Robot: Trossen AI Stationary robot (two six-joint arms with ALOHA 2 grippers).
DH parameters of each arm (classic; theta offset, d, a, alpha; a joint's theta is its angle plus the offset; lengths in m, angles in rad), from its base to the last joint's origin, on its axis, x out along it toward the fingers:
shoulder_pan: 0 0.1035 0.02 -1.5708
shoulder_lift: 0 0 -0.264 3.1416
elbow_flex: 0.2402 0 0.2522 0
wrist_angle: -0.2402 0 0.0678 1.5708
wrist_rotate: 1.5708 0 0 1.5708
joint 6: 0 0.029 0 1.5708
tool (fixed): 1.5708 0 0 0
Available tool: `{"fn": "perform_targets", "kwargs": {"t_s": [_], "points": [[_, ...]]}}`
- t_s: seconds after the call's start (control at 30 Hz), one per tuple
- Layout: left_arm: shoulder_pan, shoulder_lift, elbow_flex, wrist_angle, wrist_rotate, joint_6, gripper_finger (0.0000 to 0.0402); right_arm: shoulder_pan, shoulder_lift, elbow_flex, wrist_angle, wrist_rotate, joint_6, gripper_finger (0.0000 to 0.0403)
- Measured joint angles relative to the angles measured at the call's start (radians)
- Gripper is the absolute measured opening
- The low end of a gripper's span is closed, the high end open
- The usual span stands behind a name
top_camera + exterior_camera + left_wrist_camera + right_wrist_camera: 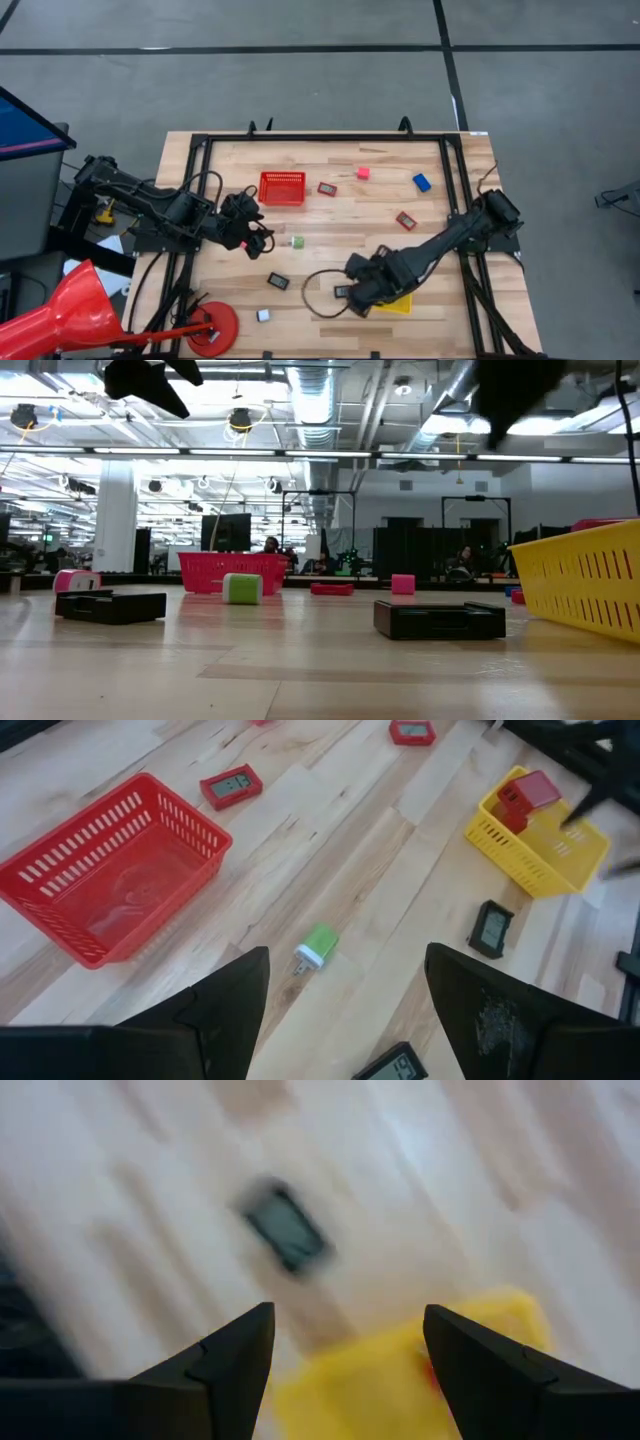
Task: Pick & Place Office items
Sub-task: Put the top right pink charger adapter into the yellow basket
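Small office items lie scattered flat on the wooden table: a green block (297, 241) (318, 945), a pink block (363, 172), a blue block (421, 182), red-framed rectangles (327, 187) (405, 220) and dark rectangles (278, 281) (287, 1228). My left gripper (247, 228) (345, 1010) is open and empty above the table, to the left of the green block. My right gripper (355, 292) (347, 1370) is open and empty, over the yellow bin's (535, 845) left edge. A red block (528, 792) lies in that bin.
A red mesh basket (282, 187) stands at the far middle. The yellow bin (398, 304) is mostly hidden under my right arm. A dark cable loop (315, 295) hangs from my right gripper. A red funnel-shaped thing on a round base (212, 328) is at the front left corner.
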Motion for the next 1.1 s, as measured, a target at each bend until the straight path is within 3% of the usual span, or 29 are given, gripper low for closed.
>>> {"fn": "perform_targets", "kwargs": {"t_s": [0.27,0.47,0.7,0.93,1.1], "points": [[-0.004,0.000,0.000,-0.030,0.002,-0.083,0.0264,-0.158,-0.027,0.022,0.102,0.019,0.161,0.0250],[-0.005,0.000,0.000,-0.086,0.018,-0.157,0.0264,-0.303,-0.109,0.022,-0.037,0.094,0.225,0.0249],[-0.005,0.000,0.000,-0.084,0.018,-0.157,0.0264,-0.469,-0.158,0.022,-0.023,0.191,0.010,0.0248],[0.001,0.000,0.000,-0.084,0.015,-0.157,0.0264,-0.680,-0.156,0.021,-0.081,0.087,-0.039,0.0248],[0.012,0.000,-0.042,-0.066,0.011,-0.154,0.0264,-0.748,-0.116,0.022,-0.031,-0.001,-0.405,0.0248]]}}
